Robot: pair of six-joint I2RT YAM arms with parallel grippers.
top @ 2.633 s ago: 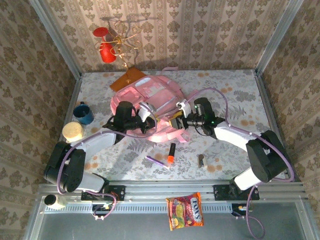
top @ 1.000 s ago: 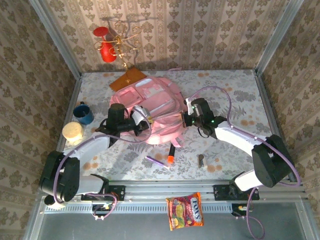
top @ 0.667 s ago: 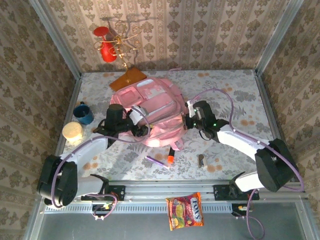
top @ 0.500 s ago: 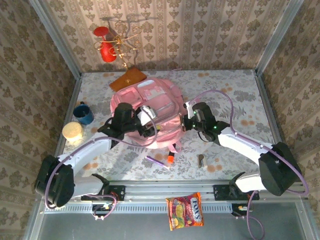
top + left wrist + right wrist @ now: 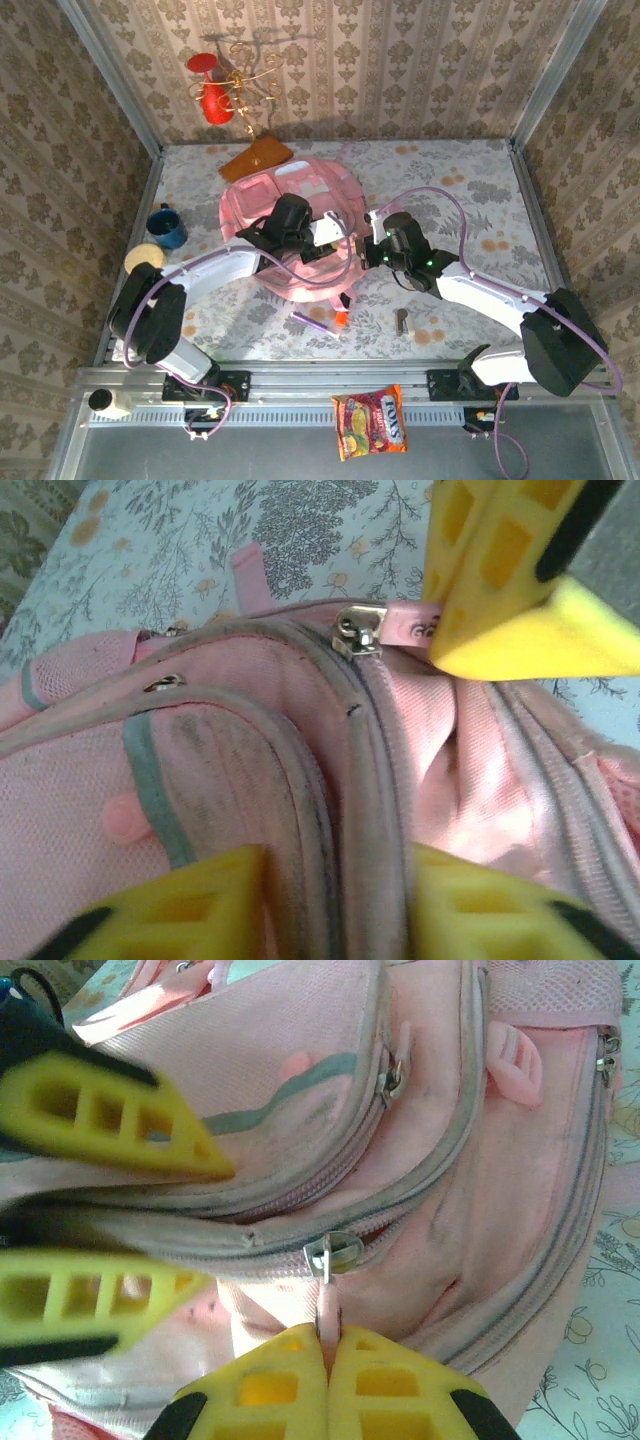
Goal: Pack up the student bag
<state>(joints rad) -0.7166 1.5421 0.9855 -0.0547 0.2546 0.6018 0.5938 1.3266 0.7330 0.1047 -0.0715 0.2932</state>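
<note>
Your left claw (image 5: 337, 860) has hopped to the middle of the pink bag (image 5: 318, 182) on the table (image 5: 480, 200) and pinches its zip edge (image 5: 350, 730), while your right claw (image 5: 328, 1335) has closed on the zip tab (image 5: 327, 1308), ready to open it.

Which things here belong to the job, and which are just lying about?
In the job: student bag, zip pull, left gripper, right gripper.
Lying about: blue mug, red cups, snack packet, orange marker, purple pen (last two perhaps to pack).
</note>
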